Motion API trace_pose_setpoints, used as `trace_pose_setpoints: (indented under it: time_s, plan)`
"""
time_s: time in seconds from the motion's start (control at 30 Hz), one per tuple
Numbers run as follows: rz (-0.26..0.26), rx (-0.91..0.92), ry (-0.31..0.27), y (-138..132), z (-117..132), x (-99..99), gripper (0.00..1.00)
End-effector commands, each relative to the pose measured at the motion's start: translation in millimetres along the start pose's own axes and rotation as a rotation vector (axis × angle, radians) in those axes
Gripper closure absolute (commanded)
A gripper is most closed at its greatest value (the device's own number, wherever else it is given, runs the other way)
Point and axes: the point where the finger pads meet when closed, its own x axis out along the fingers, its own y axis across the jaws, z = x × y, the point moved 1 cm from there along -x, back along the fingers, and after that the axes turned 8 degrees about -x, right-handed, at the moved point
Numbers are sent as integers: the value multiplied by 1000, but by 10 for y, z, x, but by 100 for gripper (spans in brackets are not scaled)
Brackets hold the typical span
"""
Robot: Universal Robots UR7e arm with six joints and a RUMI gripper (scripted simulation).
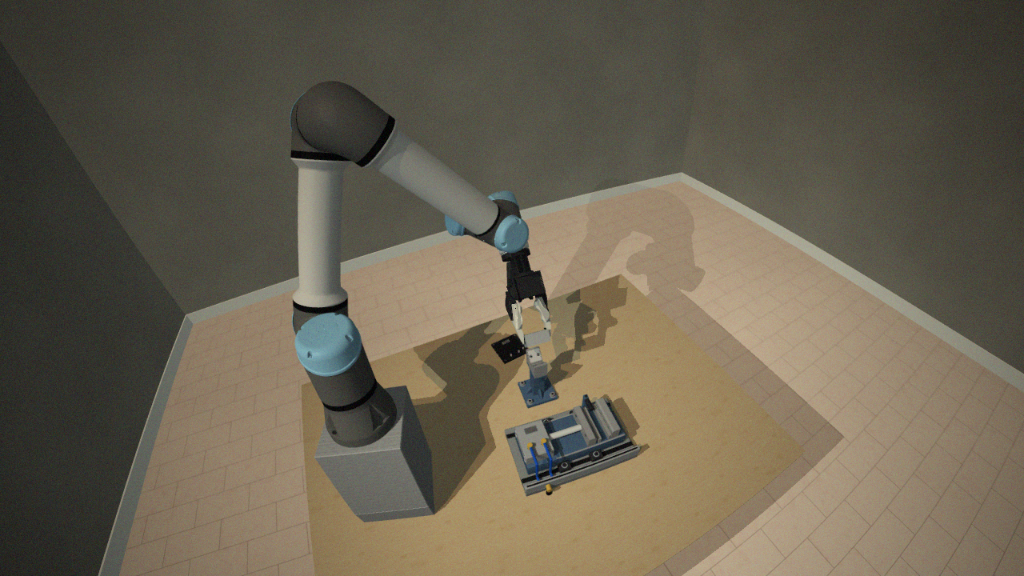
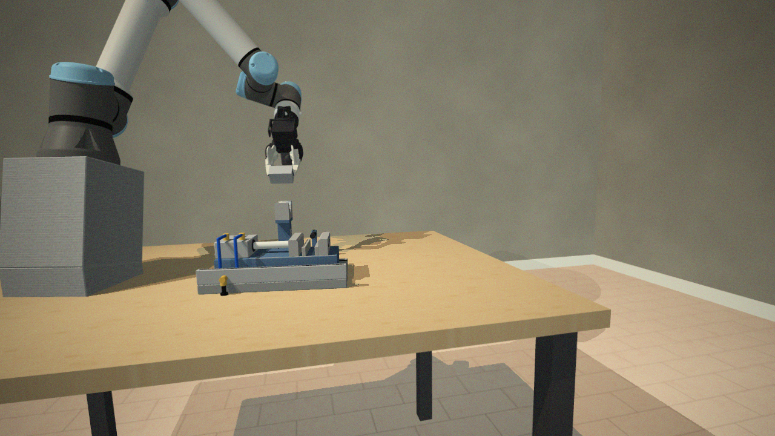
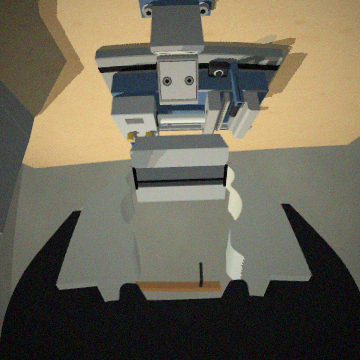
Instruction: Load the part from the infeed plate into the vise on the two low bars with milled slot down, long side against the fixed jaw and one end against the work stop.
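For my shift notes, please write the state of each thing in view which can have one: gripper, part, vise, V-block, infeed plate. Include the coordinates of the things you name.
Gripper (image 1: 532, 335) (image 2: 280, 171) (image 3: 180, 166): shut on the part, raised above the table.
Part (image 1: 537, 339) (image 2: 280, 175) (image 3: 180, 157): held between the fingers, not loaded.
Vise (image 1: 573, 440) (image 2: 273, 275): open, no part between its jaws.
V-block (image 1: 536, 361) (image 2: 283, 211) (image 3: 177, 30): on its blue stand, no part laid in it.
Infeed plate (image 1: 505, 350): flat on the table, no part seen on it.
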Motion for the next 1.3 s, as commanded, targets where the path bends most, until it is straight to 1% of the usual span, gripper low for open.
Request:
trace_pose_setpoints:
  time_s: [0.0,0.7,1.27]
  plan:
    - [3,2,-1,18,0,-10,100]
    - [1,0,-1,9,-47,41,100]
    - [0,-1,-2,14,-133,129,100]
